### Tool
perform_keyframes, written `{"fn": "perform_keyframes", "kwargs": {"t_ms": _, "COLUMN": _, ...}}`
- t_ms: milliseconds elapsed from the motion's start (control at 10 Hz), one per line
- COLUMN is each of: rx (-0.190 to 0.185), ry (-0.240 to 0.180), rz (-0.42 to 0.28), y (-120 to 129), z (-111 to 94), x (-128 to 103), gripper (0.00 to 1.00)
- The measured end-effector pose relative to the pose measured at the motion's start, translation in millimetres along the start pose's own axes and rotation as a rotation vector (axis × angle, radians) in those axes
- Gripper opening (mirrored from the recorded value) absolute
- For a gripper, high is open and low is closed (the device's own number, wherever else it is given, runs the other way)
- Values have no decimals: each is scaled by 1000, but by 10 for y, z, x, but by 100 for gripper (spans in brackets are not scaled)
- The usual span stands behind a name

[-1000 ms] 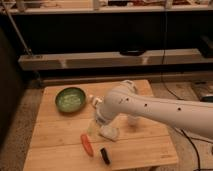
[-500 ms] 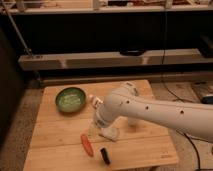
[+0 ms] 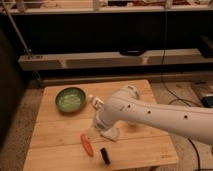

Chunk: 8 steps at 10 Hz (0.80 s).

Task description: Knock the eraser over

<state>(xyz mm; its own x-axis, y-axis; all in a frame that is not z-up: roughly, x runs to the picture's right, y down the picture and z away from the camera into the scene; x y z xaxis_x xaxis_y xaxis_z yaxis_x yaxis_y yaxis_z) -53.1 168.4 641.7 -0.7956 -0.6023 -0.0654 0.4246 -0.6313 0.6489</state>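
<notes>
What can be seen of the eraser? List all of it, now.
The eraser is a small, dark, narrow block, matte-looking, near the front edge of the wooden table. It sits apart, just right of the orange carrot-shaped stick; nothing but the table touches it. Whether it stands on end or lies flat cannot be told. The gripper hangs behind it, by the whitish wrapper, clear of the eraser.

The counter [image 3: 55,137] is viewed from one high, fairly near camera, angled down toward the shelving [image 3: 115,59] behind; the pincer [image 3: 95,131] is seen mid-counter, at the end of the arm [image 3: 160,115].
</notes>
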Motion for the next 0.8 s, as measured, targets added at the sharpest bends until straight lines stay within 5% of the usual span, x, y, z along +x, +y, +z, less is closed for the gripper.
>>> {"fn": "perform_keyframes", "kwargs": {"t_ms": 800, "rx": -1, "ry": 55, "rz": -7, "y": -400, "z": -84, "x": -186, "gripper": 64}}
